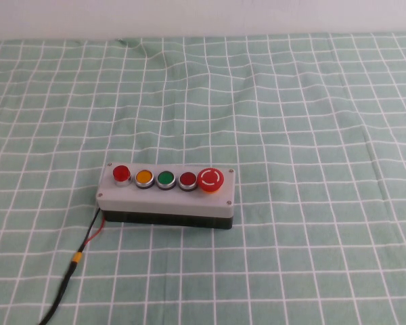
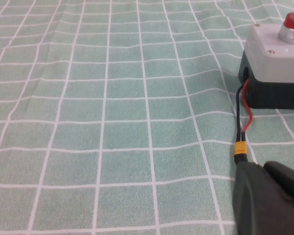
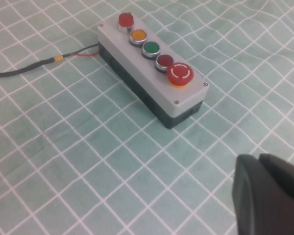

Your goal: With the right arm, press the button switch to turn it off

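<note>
The button switch (image 1: 166,198) is looking hard and steady on the table (image 1: 311,122); pushing its big red mushroom button (image 1: 210,179) from above is probably best. The right gripper (image 3: 269,196) is moving at 4 o'clock and the left gripper (image 2: 267,200) is waiting at 8 o'clock; I cannot tell their grip.

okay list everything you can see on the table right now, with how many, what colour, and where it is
button switch: one, light-grey box on a black base, near table centre
red lamp: one, at the box's left end
round buttons: three, orange, green, dark red, in a row
mushroom button: one, large, red, at the box's right end
cable: one, red and black, running from the box's left end towards the near edge
tablecloth: one, green with white grid, covering the table
left gripper: black, beside the cable
right gripper: black, apart from the box
</note>
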